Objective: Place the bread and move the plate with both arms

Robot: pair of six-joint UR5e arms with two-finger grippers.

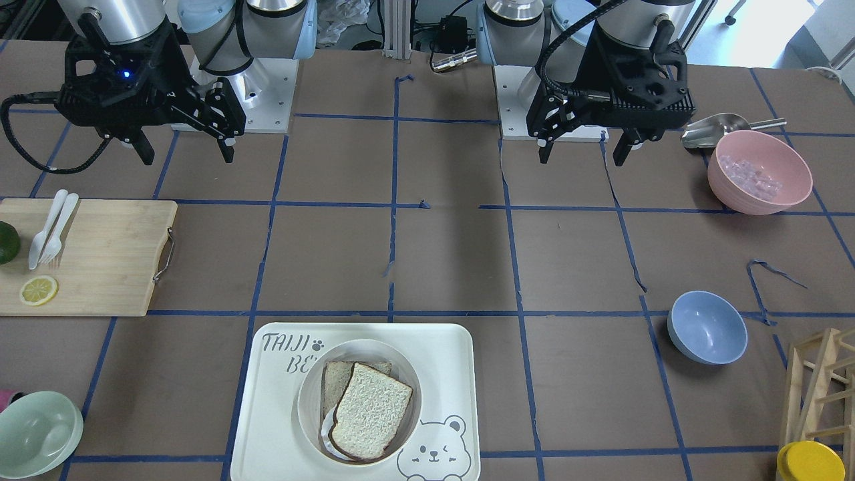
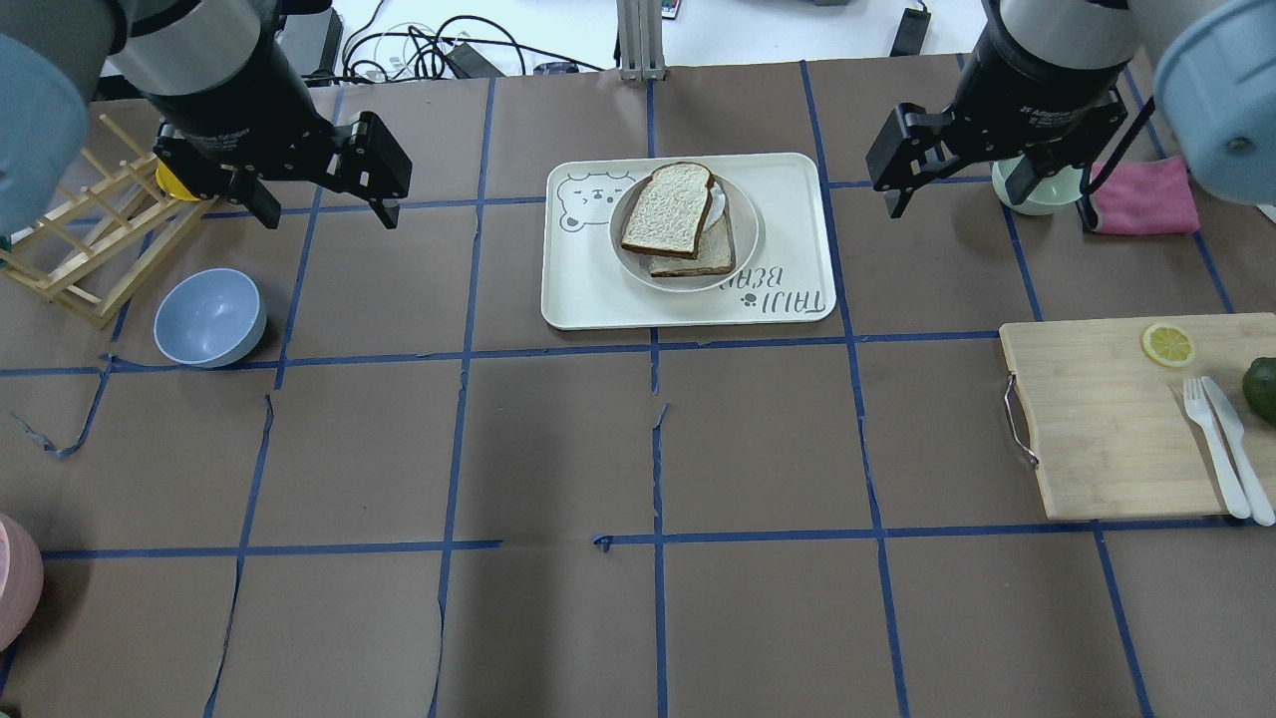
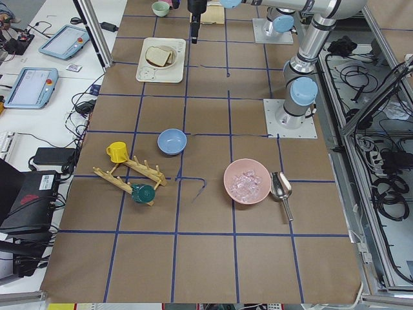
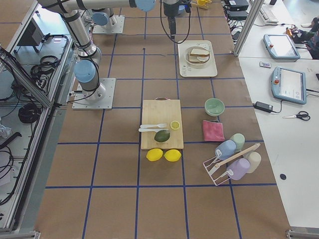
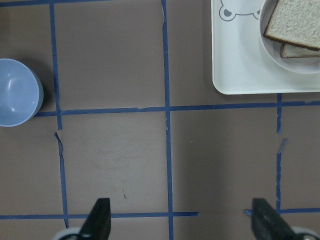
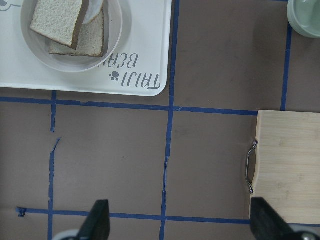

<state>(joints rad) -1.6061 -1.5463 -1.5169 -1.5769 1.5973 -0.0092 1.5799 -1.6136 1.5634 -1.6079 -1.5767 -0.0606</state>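
Note:
The bread (image 2: 668, 209), a large slice with a dark crust, lies on top of a partly covered, darker slice (image 2: 703, 259) in the round cream plate (image 2: 746, 234). The plate sits on the bear tray (image 2: 598, 289) at the far middle of the table. The bread also shows in the front view (image 1: 371, 411) and in both wrist views (image 5: 295, 20) (image 6: 57, 20). My left gripper (image 2: 329, 214) hangs open and empty above the table, left of the tray. My right gripper (image 2: 989, 214) hangs open and empty to the right of it.
A blue bowl (image 2: 209, 317) and a wooden rack (image 2: 90, 249) stand at the left. A cutting board (image 2: 1107, 419) with a lemon slice, fork and knife lies at the right. A green bowl (image 2: 1037, 189) and a pink cloth (image 2: 1146, 194) sit behind my right gripper. A pink bowl (image 1: 759, 172) stands near the left base.

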